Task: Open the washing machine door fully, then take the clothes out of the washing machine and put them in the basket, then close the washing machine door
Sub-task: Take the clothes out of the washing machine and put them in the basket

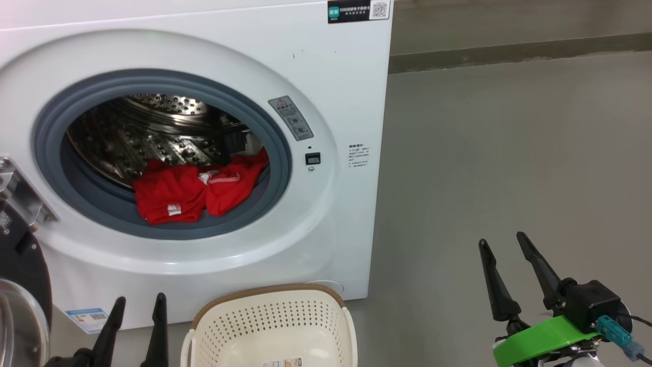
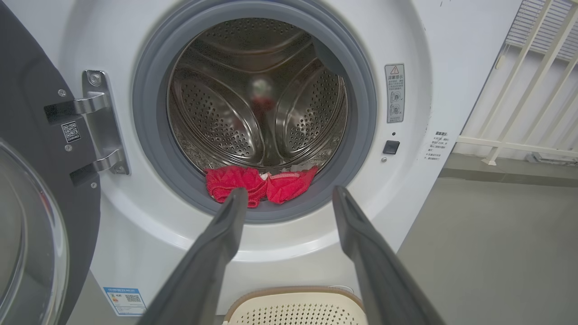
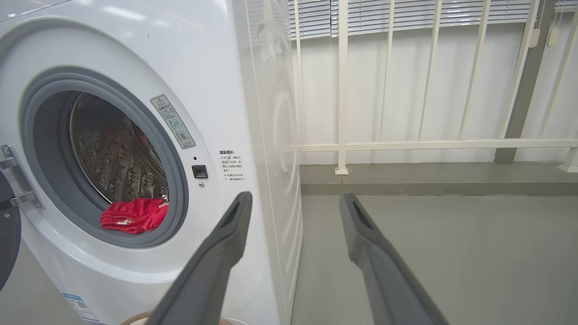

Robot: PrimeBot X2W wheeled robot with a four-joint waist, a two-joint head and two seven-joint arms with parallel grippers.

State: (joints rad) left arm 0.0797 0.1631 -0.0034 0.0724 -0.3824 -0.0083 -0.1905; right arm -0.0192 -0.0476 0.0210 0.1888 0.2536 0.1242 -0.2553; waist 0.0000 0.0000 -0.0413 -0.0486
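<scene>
Two dark two-fingered hands, both spread open, holding nothing: the left hand (image 1: 140, 300) before one big white front-loading washing machine (image 1: 331, 76), the right hand (image 1: 501, 239) to its right. Two bright red fabric garments (image 1: 193, 191) lie at its drum mouth. One cream perforated plastic basket (image 1: 265, 291) stands against its front. Its one round black-rimmed glass door (image 1: 20, 265) hangs open, left.

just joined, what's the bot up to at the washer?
Nothing is being handled right now. The washing machine door is swung open to the left, and the red clothes lie at the front of the drum. The basket sits on the floor below the opening, with no clothes showing in it. The left gripper and right gripper are both open and empty, short of the washing machine.
</scene>
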